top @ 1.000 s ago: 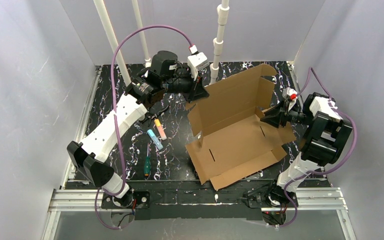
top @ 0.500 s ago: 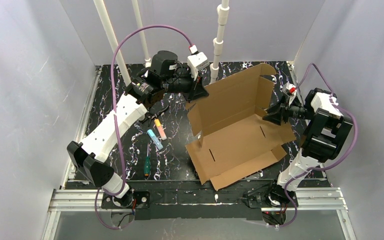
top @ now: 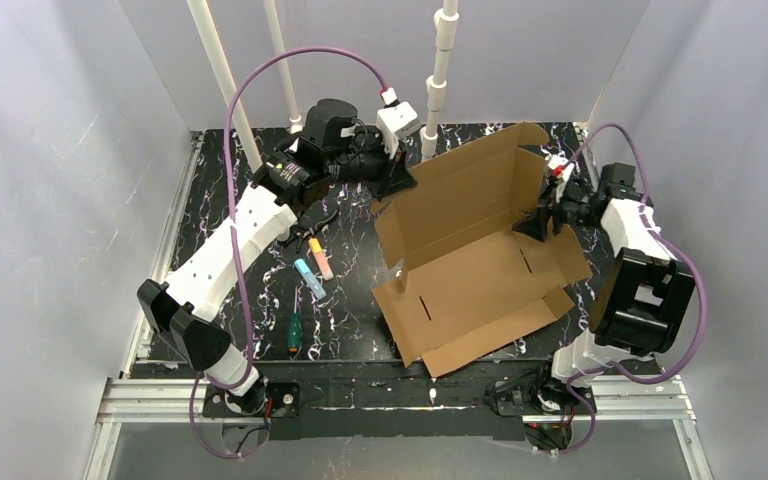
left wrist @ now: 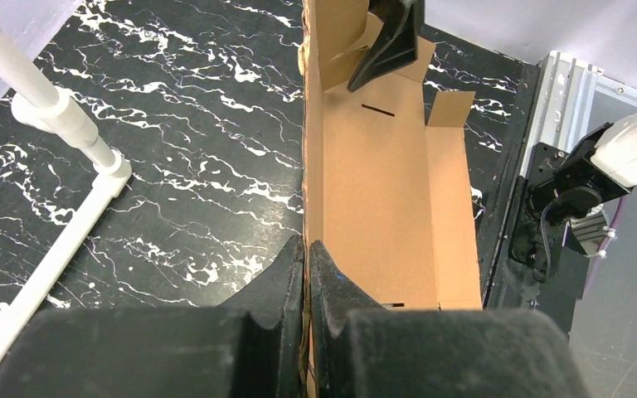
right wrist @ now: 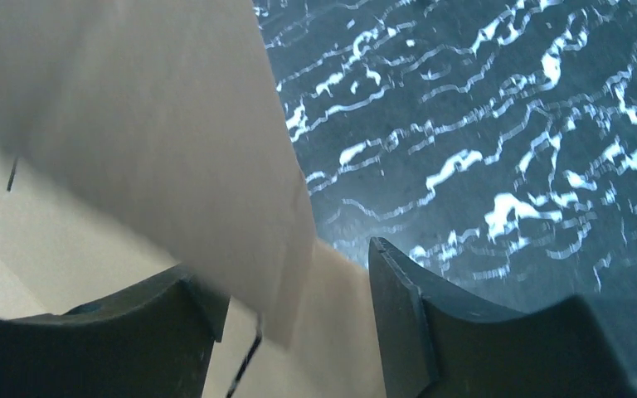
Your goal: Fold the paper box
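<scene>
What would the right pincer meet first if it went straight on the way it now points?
Most likely the paper box: one of its flaps stands between the right pincer's open jaws, so it would run further onto that flap. Depth beyond is unclear.

The right hand point(top: 538, 220) has drawn back from the right-hand flap of the box point(top: 470, 280) and moved toward the back of the tabletop point(top: 350, 300), ending up closer to the raised rear panel. Its fingers have spread wider, and a flap edge now stands loose between them. The arm's black elbow has swung nearer the front edge.
</scene>
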Available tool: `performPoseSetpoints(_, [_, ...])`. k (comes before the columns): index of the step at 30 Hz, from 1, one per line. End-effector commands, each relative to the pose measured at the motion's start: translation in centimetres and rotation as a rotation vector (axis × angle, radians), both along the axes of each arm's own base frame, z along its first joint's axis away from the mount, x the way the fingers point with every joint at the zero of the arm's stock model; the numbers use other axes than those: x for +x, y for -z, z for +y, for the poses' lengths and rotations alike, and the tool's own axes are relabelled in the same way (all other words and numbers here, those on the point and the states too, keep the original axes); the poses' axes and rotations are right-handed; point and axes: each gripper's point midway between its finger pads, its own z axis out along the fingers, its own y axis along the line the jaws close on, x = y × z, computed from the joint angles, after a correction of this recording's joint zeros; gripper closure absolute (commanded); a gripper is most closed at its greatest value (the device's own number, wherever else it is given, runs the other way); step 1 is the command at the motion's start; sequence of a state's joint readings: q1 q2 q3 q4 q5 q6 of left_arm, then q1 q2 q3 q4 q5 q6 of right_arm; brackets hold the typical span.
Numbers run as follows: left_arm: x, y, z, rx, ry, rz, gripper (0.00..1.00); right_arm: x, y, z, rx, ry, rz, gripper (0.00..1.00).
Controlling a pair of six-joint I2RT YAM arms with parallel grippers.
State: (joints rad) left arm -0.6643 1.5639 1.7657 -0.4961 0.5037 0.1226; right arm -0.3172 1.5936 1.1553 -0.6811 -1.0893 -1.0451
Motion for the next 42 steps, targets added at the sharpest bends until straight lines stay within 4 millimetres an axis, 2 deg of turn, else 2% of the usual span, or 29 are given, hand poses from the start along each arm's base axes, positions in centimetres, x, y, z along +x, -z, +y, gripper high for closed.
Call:
performPoseSetpoints(1, [0.3,-2.7,0.0,-0.034,-0.002,-0.078,1.00,2.1,-1.4,2.3,-0.022,0.025,-0.104,0.34])
performPoseSetpoints(4, [0.3,-3.1,0.2,-0.039,-0.012,-0.088,1.00,3.2,-2.6,2.1,-0.003,0.113,-0.177,0.36])
performPoseSetpoints(9, [0.7,-3.4,0.7,-0.038,-0.034,-0.100,1.00,3.4,-3.7,2.2,0.022,0.141,-0.231,0.41])
performPoseSetpoints(12, [0.7,-3.6,1.1,-0.045,-0.045,-0.104,1.00,3.5,-3.6,2.1,0.024,0.145,-0.235,0.43])
performPoseSetpoints(16, [0.9,-3.6,1.7,-0.054,-0.064,-0.098,1.00,3.3,-3.3,2.4,0.043,0.125,-0.239,0.53])
performPoseSetpoints(23, [1.0,-3.8,2.5,-0.088,-0.078,-0.073,1.00,3.1,-2.4,2.5,0.040,0.110,-0.242,0.54])
performPoseSetpoints(24, [0.9,-3.9,2.5,-0.093,-0.075,-0.072,1.00,3.1,-2.3,2.5,0.040,0.105,-0.244,0.57])
performPoseSetpoints(28, [0.9,-3.6,2.3,-0.098,-0.067,-0.056,1.00,2.9,-2.3,3.0,0.057,0.068,-0.260,0.80])
performPoseSetpoints(32, [0.8,-3.6,2.2,-0.107,-0.064,-0.038,1.00,2.8,-2.4,3.4,0.067,0.040,-0.283,0.99])
performPoseSetpoints(38, [1.1,-5.2,3.2,-0.137,-0.086,-0.045,1.00,3.2,-3.2,3.9,0.098,0.032,-0.350,0.99])
performPoseSetpoints(42, [1.3,-7.5,4.6,-0.158,-0.117,-0.094,1.00,4.7,-5.5,5.4,0.169,0.064,-0.405,0.99])
